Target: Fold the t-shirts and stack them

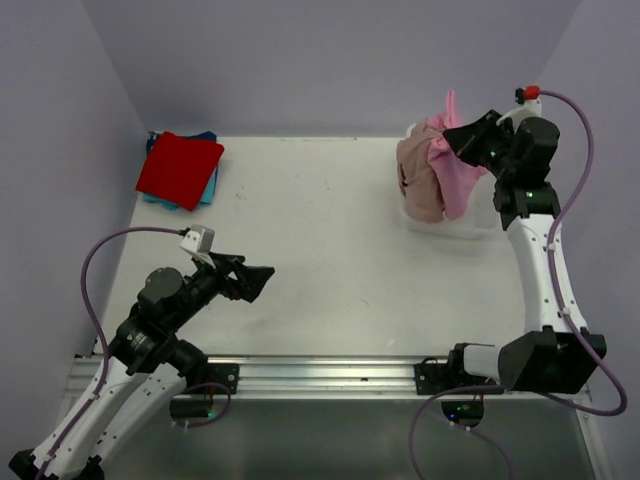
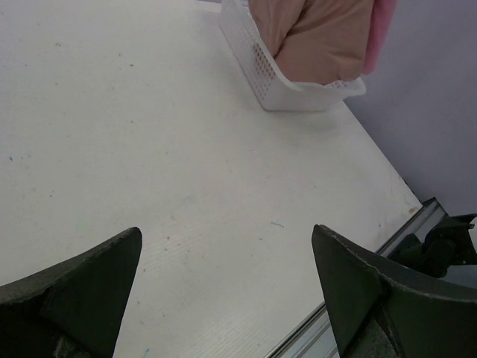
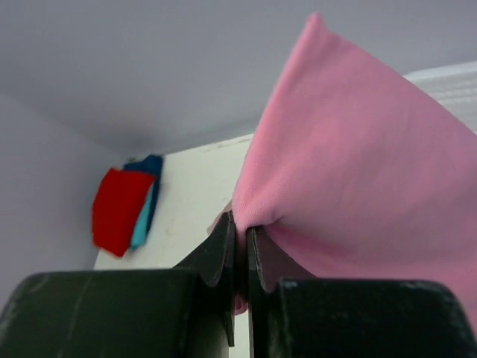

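A pink t-shirt [image 1: 457, 175] hangs from my right gripper [image 1: 450, 139], which is shut on its cloth above the white basket [image 1: 470, 226] at the back right. In the right wrist view the pink t-shirt [image 3: 358, 164] is pinched between my closed fingers [image 3: 240, 231]. A tan t-shirt [image 1: 418, 175] hangs with the pink one over the basket; it also shows in the left wrist view [image 2: 317, 37]. A folded stack with a red t-shirt [image 1: 179, 168] on top of blue ones lies at the back left. My left gripper [image 1: 262, 276] is open and empty, raised over the table's left side.
The white table [image 1: 320, 250] is walled by grey panels at the back and sides. A metal rail [image 1: 320, 372] runs along the near edge. The basket [image 2: 257, 63] stands near the table's right edge.
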`<control>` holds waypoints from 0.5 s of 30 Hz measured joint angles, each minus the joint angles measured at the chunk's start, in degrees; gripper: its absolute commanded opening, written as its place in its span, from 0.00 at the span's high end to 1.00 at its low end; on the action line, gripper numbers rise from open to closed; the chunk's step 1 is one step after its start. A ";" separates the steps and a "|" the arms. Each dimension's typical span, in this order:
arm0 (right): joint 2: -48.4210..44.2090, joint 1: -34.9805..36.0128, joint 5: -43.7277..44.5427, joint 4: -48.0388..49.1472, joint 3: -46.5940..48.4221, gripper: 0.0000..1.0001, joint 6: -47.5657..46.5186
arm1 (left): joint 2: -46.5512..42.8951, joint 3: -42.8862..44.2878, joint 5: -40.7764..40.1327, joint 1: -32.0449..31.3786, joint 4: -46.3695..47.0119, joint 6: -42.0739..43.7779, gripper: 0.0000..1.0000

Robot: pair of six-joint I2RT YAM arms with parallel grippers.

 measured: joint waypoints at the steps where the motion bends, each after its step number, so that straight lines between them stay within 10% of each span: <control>1: -1.31 0.83 -2.27 1.11 -0.35 1.00 -0.17 | 0.09 -0.42 0.00 0.00 0.11 -0.04 0.00; 15: -3.30 8.85 -2.69 -4.79 -4.20 1.00 -6.16 | 0.39 -3.32 -0.04 0.00 0.13 -1.44 0.00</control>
